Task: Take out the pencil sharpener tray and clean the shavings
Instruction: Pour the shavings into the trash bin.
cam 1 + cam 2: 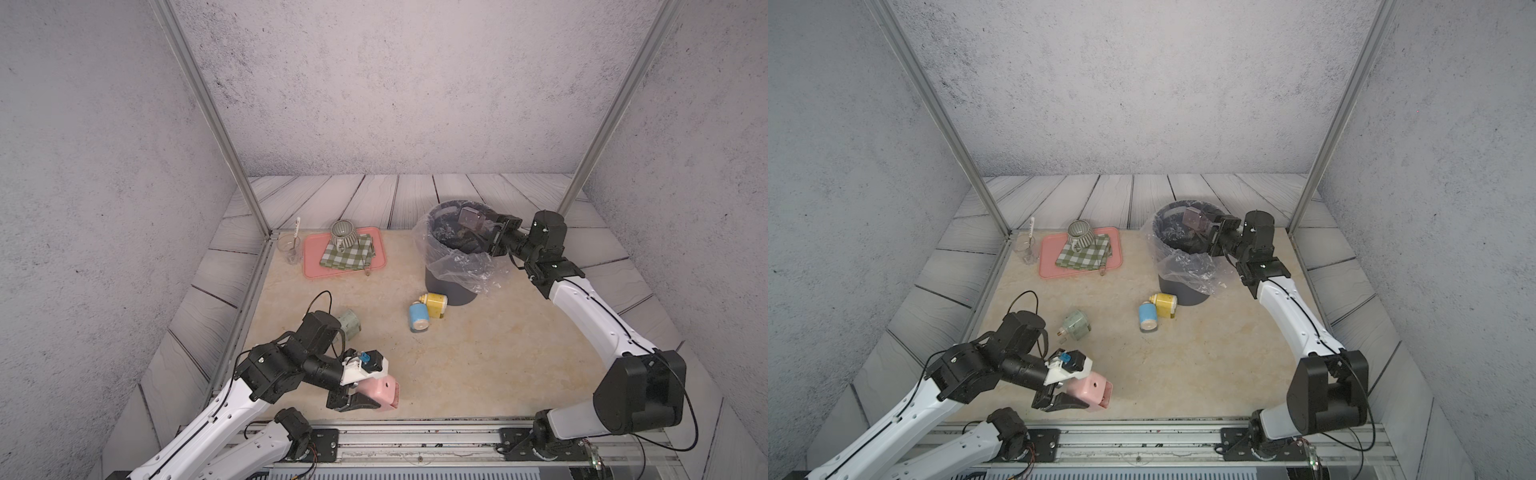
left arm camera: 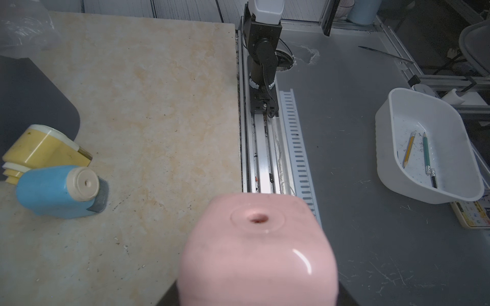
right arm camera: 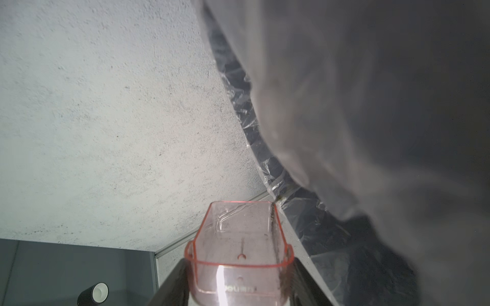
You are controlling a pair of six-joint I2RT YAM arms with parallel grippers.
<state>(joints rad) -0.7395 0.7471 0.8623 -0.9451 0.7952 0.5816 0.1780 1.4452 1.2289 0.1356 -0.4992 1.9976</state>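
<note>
Left gripper (image 1: 374, 390) clasps sharpener (image 2: 257, 251) over beige tabletop (image 1: 478, 353); right gripper (image 1: 483, 232) clasps tray (image 3: 238, 238); walls (image 1: 395, 83) grey.

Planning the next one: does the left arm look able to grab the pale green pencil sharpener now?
Likely not yet: the pale green pencil sharpener lies close, unblocked, but the left gripper holds the pink pencil sharpener.

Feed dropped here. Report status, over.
Left tool shut on pink sharpener. Right tool holds tray over lined bin. Nothing in the way.

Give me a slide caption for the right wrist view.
Right hand holds the clear pink shavings tray beside the plastic-lined bin.
</note>
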